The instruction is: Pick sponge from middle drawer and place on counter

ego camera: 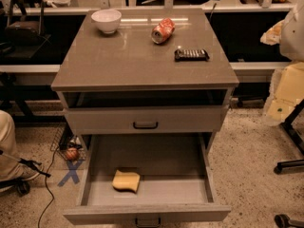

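Observation:
The pale yellow sponge [126, 180] lies on the grey floor of the open middle drawer [190, 190], left of its centre and near the front. The drawer is pulled far out and its small dark handle [147, 221] shows at the bottom edge. Above it is a shallower, shut drawer front with a black handle [145, 125]. The glossy grey-brown counter [118, 61] tops the cabinet. My gripper is in view at the right edge; part of the arm shows.
On the counter stand a white bowl [106, 20] at the back left, a crushed red can [163, 31] at the back middle and a dark packet [191, 54] to the right. A blue X [71, 173] marks the floor at left. Chair legs [289, 165] stand at right.

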Tool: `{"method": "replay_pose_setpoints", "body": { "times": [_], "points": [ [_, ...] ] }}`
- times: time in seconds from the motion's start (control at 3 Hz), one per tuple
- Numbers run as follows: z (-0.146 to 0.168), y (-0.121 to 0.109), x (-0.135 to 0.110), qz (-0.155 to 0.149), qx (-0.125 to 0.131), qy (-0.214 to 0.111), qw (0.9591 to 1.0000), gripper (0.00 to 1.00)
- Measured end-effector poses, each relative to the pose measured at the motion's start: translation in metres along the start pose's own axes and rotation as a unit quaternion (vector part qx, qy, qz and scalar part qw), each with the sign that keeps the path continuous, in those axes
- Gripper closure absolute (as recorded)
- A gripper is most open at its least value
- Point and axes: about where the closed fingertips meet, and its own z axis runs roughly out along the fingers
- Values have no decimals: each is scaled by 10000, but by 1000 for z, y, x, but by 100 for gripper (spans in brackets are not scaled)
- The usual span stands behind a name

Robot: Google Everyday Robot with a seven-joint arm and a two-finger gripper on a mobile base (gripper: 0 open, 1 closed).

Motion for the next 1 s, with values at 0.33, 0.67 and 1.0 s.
{"method": "replay_pose_setpoints", "body": {
  "times": [0.33, 0.67, 1.0],
  "points": [
    [0, 0, 0, 0, 0, 0, 10000, 0],
    [27, 10, -1, 42, -328, -249, 9991, 0],
    [88, 44, -8, 265, -979, -801, 9916, 0]
  ]
}}
